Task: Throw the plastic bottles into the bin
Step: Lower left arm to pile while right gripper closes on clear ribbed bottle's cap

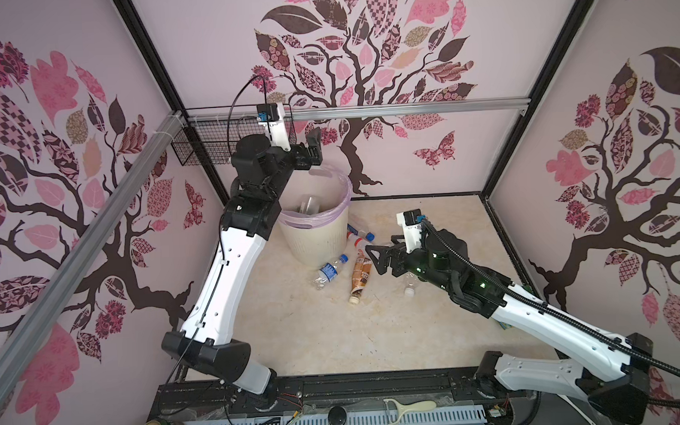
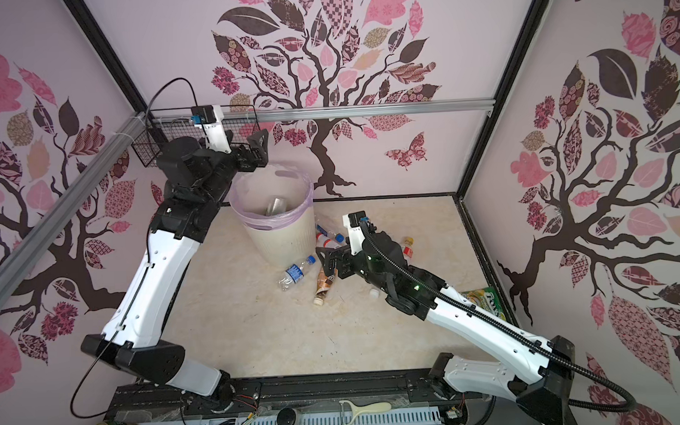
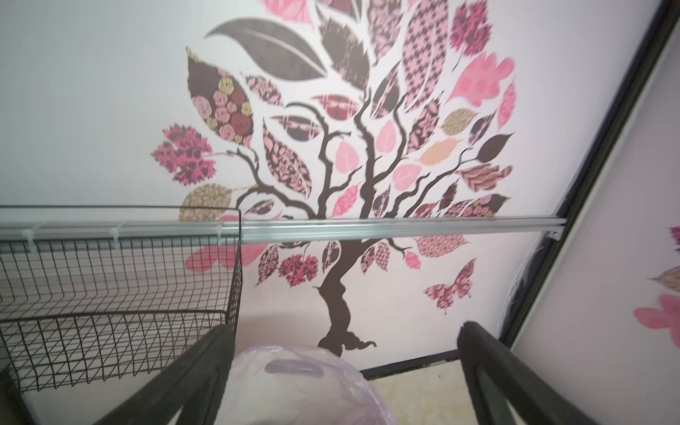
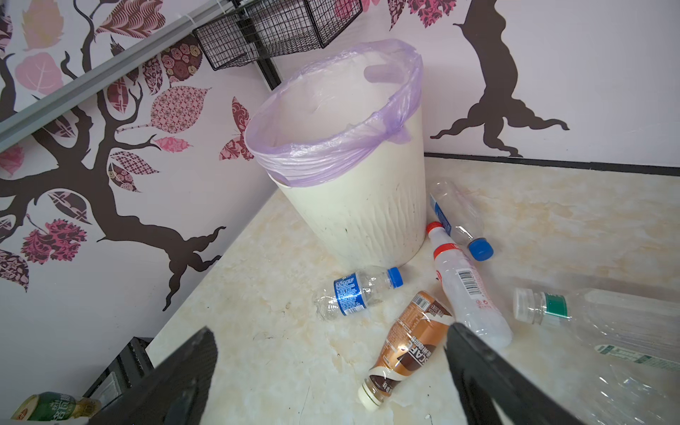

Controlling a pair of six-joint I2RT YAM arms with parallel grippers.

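Nearest the robot's base, a cream peeler lies on the front rail, off the marbled tabletop and no part of the job; farther in, the right gripper hangs well above the table with its jaws wide apart and nothing between them, pointed at the brown-labelled coffee bottle, which looks like a set-up for the next pick; that bottle lies on its side, cap toward the robot, with a blue-capped water bottle just beside it and a red-capped white bottle touching or nearly touching its far end; another blue-capped bottle rests against the foot of the bin; the bin stands upright near the back left corner, its lilac bag folded over the rim; above its mouth the left gripper is raised, jaws spread and empty, a pose that suits a drop, and a clear bottle shows inside the liner below; behind hangs a black wire mesh basket. The clear bottle is blurred, and the bin's depth hides how many others lie there; the right arm covers part of the pile, so a white-capped bottle only peeks out beneath it, a yellow-capped one shows in one top view alone, and a green-yellow snack packet is half hidden.
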